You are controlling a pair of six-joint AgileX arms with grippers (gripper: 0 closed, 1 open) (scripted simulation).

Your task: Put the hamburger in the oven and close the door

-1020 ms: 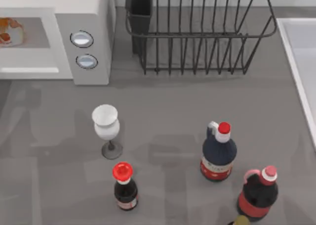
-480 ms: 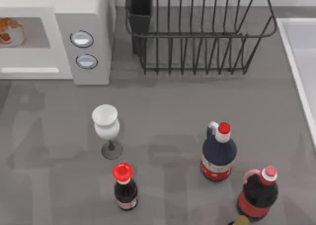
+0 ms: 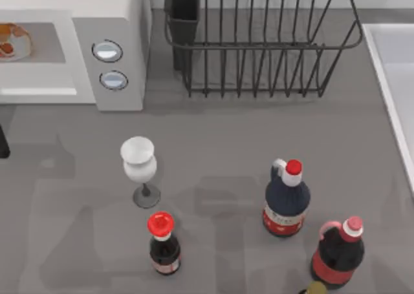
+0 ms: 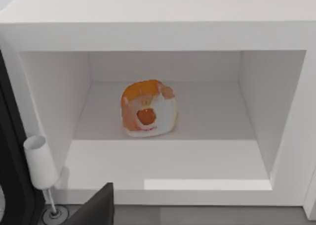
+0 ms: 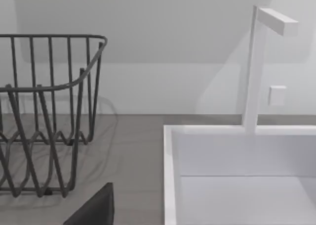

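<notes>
On the near part of the grey tabletop [image 3: 226, 152] stand three dark bottles: a small red-capped bottle [image 3: 164, 243] toward the left, a larger jug-handled bottle [image 3: 285, 199] right of it, and a red-labelled bottle [image 3: 337, 252] at the near right. Just beyond the small bottle stands an upright white wine glass [image 3: 139, 169]. At the left edge of the top view a dark sliver of the left arm [image 3: 3, 142] enters; whether the left end effector [image 4: 94, 210] is apart or together I cannot tell, as just a dark corner of it shows in its wrist view. The same holds for the right end effector [image 5: 94, 210], which faces a white sink [image 5: 237, 170] at the right side. Farther back, the oven [image 3: 84, 48] sits at the far left with its cavity open, and the hamburger [image 4: 148, 109] rests on the cavity floor, well inside. A black wire dish rack [image 3: 259, 42] stands right of the oven along the far edge.
</notes>
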